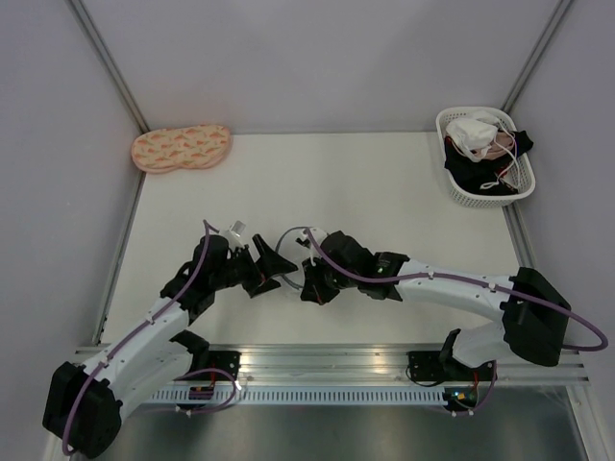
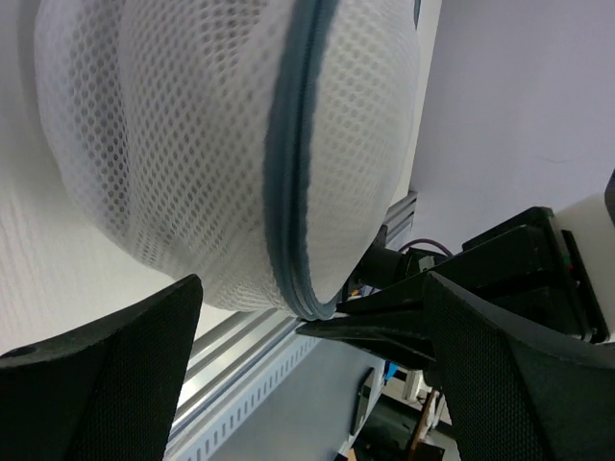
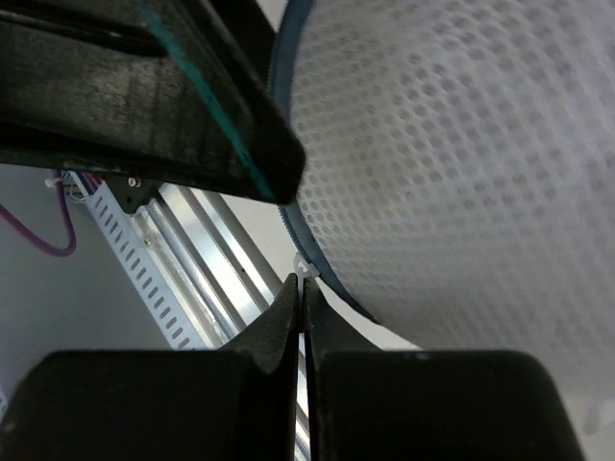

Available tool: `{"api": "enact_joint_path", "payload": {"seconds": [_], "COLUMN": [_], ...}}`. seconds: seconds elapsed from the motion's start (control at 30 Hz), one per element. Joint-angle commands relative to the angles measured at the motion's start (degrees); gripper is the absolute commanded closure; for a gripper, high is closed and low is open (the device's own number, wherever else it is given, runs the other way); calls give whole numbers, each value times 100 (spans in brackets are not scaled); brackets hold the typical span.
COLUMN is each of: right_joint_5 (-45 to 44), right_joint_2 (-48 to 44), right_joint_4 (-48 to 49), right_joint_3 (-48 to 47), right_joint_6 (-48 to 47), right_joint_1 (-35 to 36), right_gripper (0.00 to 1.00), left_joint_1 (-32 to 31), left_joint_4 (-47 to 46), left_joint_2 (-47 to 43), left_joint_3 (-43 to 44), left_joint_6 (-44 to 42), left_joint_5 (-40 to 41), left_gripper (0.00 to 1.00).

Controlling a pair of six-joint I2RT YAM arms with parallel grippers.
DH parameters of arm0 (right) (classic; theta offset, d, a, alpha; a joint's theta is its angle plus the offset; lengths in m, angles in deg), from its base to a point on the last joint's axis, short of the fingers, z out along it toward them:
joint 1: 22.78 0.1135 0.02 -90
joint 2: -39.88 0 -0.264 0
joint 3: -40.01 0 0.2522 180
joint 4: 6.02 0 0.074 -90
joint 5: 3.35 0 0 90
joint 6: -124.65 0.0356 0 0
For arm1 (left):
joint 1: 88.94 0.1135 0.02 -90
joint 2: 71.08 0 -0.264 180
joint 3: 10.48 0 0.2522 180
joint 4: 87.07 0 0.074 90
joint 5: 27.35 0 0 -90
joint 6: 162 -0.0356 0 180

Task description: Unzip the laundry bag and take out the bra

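The laundry bag (image 2: 183,144), a white mesh dome with a blue-grey zip rim (image 2: 293,163), fills the left wrist view just beyond my left gripper (image 2: 312,280), whose jaws stand wide open on either side of it. In the top view the bag (image 1: 290,273) is a faint shape between the two grippers. My right gripper (image 3: 305,283) is shut on the small white zipper pull (image 3: 306,268) at the rim of the bag (image 3: 461,163). From above, the left gripper (image 1: 273,253) and the right gripper (image 1: 309,288) meet near the table's front middle. The bra is not visible.
A peach patterned pad (image 1: 181,147) lies at the back left. A white lattice basket (image 1: 458,188) at the back right holds a white garment with pink straps and dark clothes. The aluminium rail (image 1: 317,360) runs along the near edge.
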Motion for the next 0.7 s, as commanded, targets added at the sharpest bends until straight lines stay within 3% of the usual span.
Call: {"api": "enact_joint_path", "payload": {"seconds": [0.0,0.17,0.27,0.3,0.4,0.67], "right_joint_5": [407,407,389,390,328,301], "right_joint_2": [253,377,377,368,333,254], "right_joint_4": [495,504,469,460,390,39], "right_joint_3": [-269,-349,-366,-375,-375,-410], "right_joint_6": [-99,-125,-152,-160,-178,-318], "right_joint_1": [111,146,173,173,173,173], "right_gripper": [100,100,100,100,99,99], "left_joint_1": [-33,-85,-94,-112,-156,-156], "left_joint_4": [-592,-724,-1233,-1347,-1427,-1243], "left_joint_2": [127,285,469,539,802,778], "left_joint_3": [49,-13,-100,-101,-66,-92], "left_joint_6": [396,387,431,432,370,160], "left_joint_5": [-354,-134,-116,-125,-151,147], "left_gripper": [2,15,46,67,98,98]}}
